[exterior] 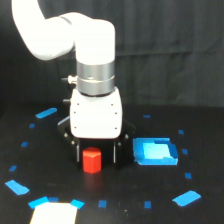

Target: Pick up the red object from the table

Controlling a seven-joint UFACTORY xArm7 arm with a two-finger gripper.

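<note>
The red object (92, 160) is a small red-orange stubby block standing on the black table (200, 130), near the middle of the exterior view. My gripper (97, 154) hangs straight down from the white arm, its white body right above the block. Its two dark fingers (116, 152) stand on either side of the block, one on the view's left and one on the right. There is a visible gap between the block and the right finger, so the jaws look open around it. The block rests on the table.
A large blue patch (155, 152) lies just to the exterior view's right of the gripper. Small blue tape marks (46, 113) dot the table all around. A bright white patch (54, 213) with blue corners sits at the bottom left edge.
</note>
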